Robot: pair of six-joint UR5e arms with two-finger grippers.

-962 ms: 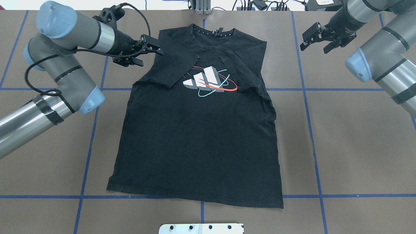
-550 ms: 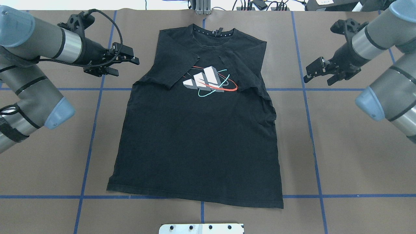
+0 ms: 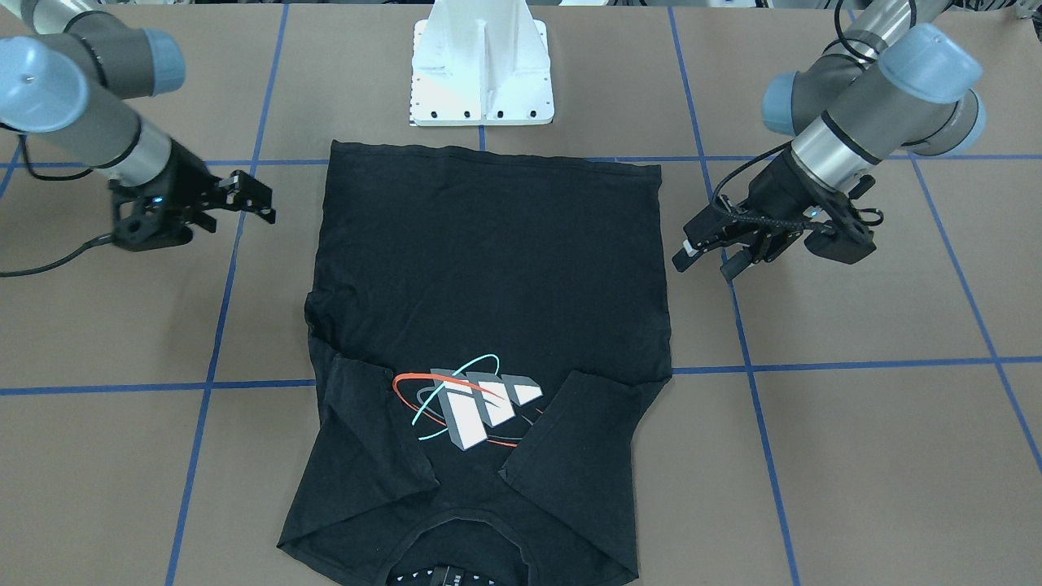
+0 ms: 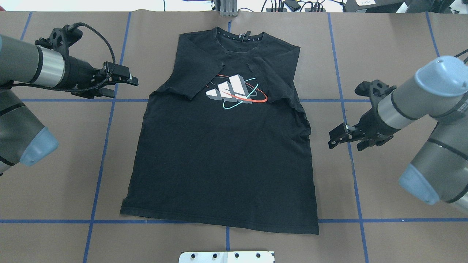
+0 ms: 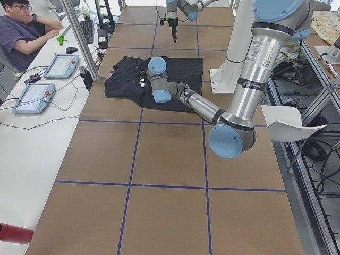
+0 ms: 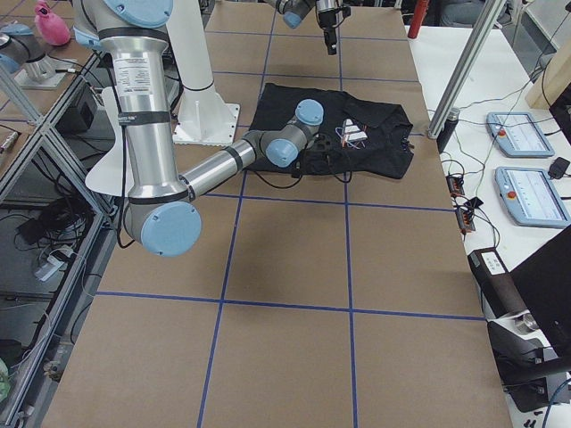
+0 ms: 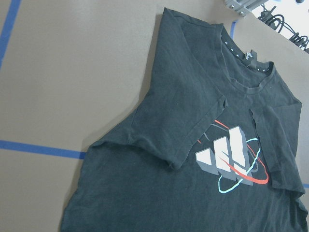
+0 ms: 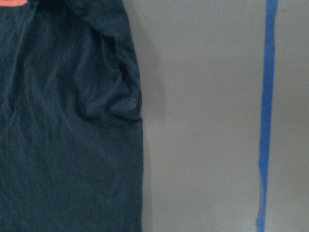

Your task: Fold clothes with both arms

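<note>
The black T-shirt (image 4: 219, 164) lies flat on the brown table, collar at the far edge. Both sleeves are folded inward beside the white-grey chest print (image 4: 230, 89). My left gripper (image 4: 124, 88) hovers open and empty just off the shirt's left shoulder; in the front-facing view this left gripper (image 3: 704, 264) is on the right. My right gripper (image 4: 345, 143) is open and empty beside the shirt's right side edge, about mid-length. The left wrist view shows the shirt's (image 7: 183, 121) collar and print. In the right wrist view the shirt's (image 8: 67, 145) wrinkled side edge is seen.
A white mount plate (image 4: 226, 256) sits at the table's near edge, just below the shirt's hem. Blue tape lines (image 4: 343, 109) grid the brown surface. Cables and gear line the far edge. A person (image 5: 26, 32) sits at a side desk with tablets.
My left gripper has drawn back leftward from the shirt's shoulder. My right gripper has travelled from the far right corner toward the robot, down along the shirt's right side.
</note>
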